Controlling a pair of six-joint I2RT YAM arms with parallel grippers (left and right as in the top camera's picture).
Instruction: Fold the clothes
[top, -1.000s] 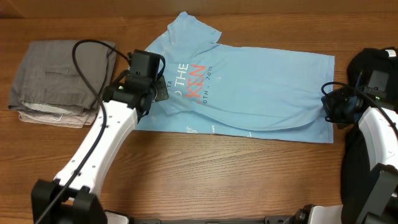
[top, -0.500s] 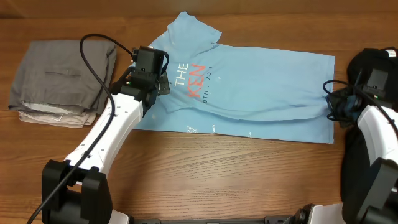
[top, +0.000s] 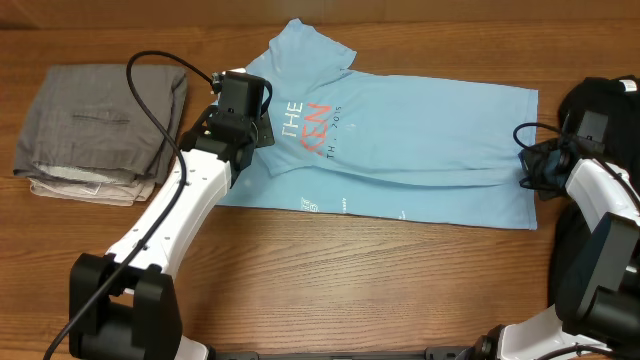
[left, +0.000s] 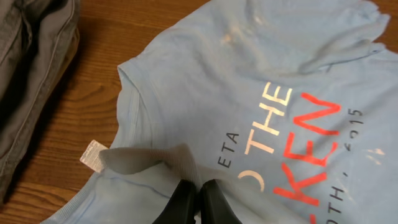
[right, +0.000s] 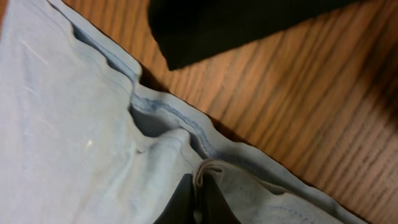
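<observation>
light blue cotton, the t-shirt (top: 400, 140) lies spread on the wooden table (top: 350, 290), just beside the grey pile (top: 95, 125) of folded clothes. its neck end is nearest that pile and its hem end is farthest from it. one sleeve (top: 310, 45) sticks out on the far side. a long soft ridge runs the length of the body, which suggests a lengthwise fold is the step in hand.

the white and coral lettering (left: 292, 134) faces up. the white neck label (left: 93, 155) shows on a turned-up flap of collar on the side toward the grey pile.

the left gripper (left: 198, 190) is clenched on a pinch of cloth just beside that flap, with fabric rising up between its closed jaws. holding here gives it control of the neck end of the fold line.

at the end away from the grey pile, the right gripper (right: 198, 186) is clamped on a bunched loop of hem, just inside the edge where cloth meets bare wood. with both ends of one line held, the shirt can probably be lifted and laid over evenly. the likely risk is one pinch slipping, which would let the fold skew.
</observation>
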